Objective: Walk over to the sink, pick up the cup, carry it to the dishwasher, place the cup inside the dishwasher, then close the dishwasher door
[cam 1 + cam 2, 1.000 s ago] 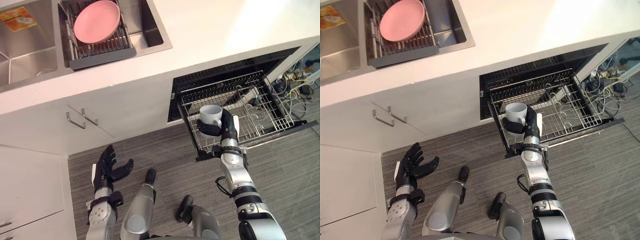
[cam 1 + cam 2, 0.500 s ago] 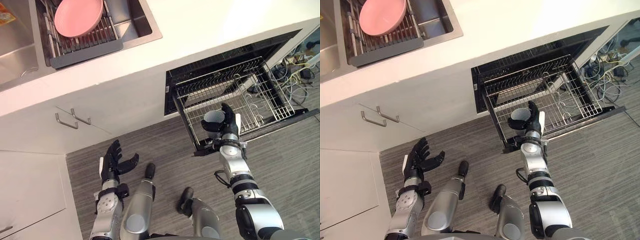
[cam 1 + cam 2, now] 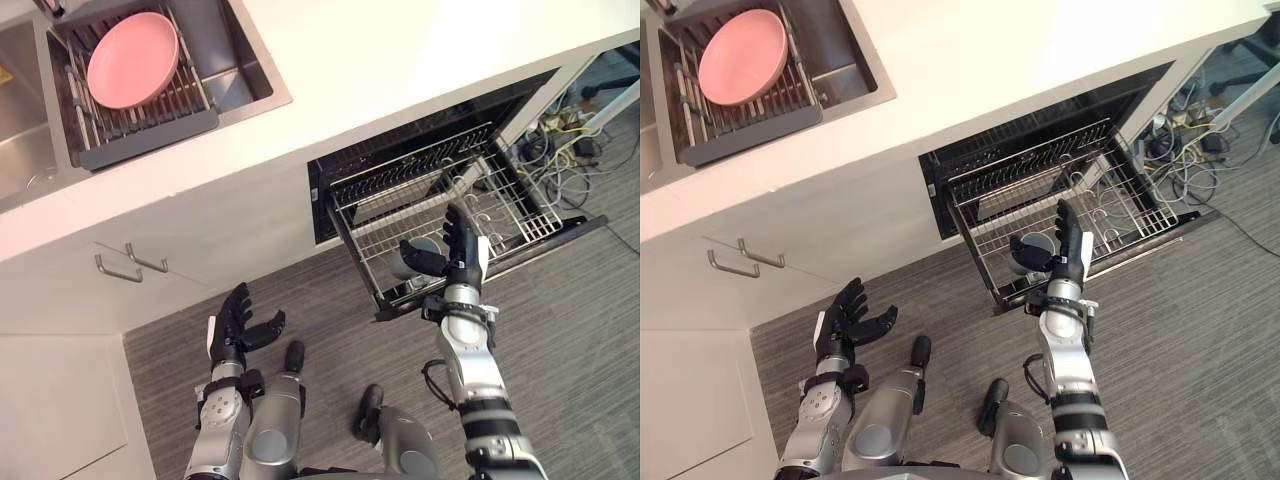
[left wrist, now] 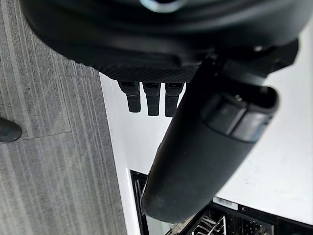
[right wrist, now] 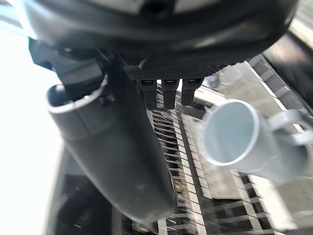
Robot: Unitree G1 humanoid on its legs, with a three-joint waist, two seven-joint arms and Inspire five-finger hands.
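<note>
Because the right hand [image 3: 460, 255] stands open above the rack, fingers straight, thumb [image 5: 122, 161] extended and nothing held, we judge the cup [image 5: 244, 142] to be set down. It stands upright in the pulled-out rack [image 3: 520, 210], near the rack's front left corner, just beside the thumb but apart from it. Two faults are possible from here. On withdrawal the thumb may catch the cup and tip it over. The rack also projects from the dishwasher [image 3: 330, 195] over the open floor; pushing the rack in too hard would, we expect, jam it or jolt the cup. The right wrist view shows the gap between thumb and cup, the cup's mouth turned upward and its handle on the far side. The eye views show instead how far the rack stands out, and the left hand [image 3: 238, 325] idle, fingers spread, low before the cabinets.
</note>
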